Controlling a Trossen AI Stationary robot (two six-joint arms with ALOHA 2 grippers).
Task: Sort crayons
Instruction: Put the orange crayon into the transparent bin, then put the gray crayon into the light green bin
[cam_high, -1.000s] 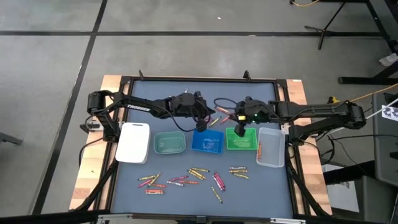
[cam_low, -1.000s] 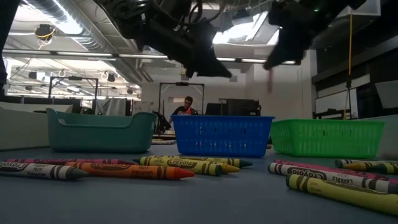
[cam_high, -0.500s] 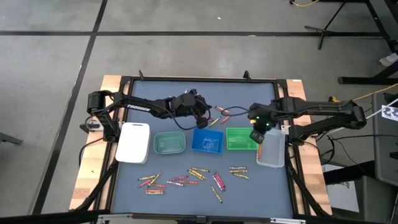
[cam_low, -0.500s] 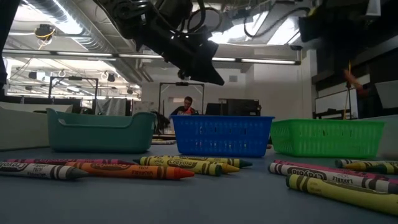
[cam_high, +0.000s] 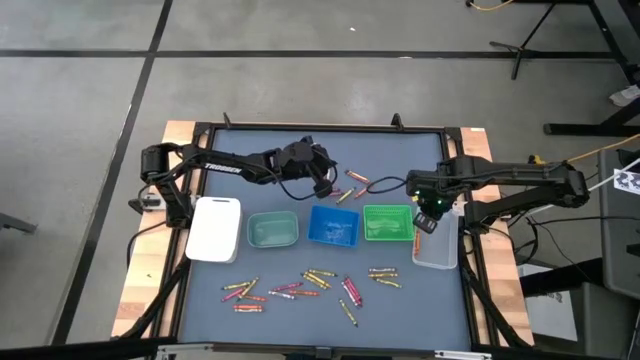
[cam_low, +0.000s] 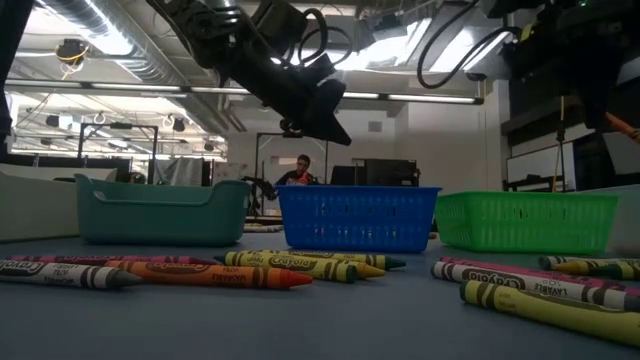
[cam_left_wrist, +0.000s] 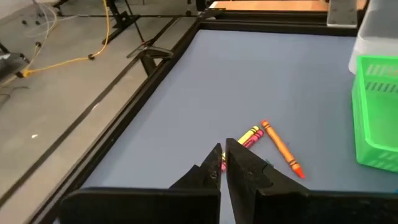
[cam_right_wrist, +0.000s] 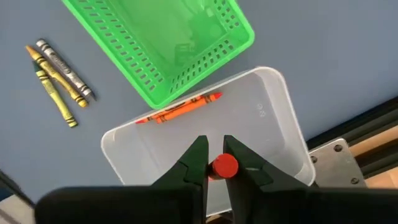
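right gripper (cam_right_wrist: 214, 163) fingers grasp a red crayon (cam_right_wrist: 224, 167) above the clear tray (cam_right_wrist: 273, 118); released askew, it could bounce out. left gripper (cam_left_wrist: 222, 163) fingers clenched, empty.

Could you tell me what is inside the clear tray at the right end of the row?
Two orange crayons lie inside the clear tray, along the side beside the green basket. The right end effector, gripping a red crayon, covers part of the floor.
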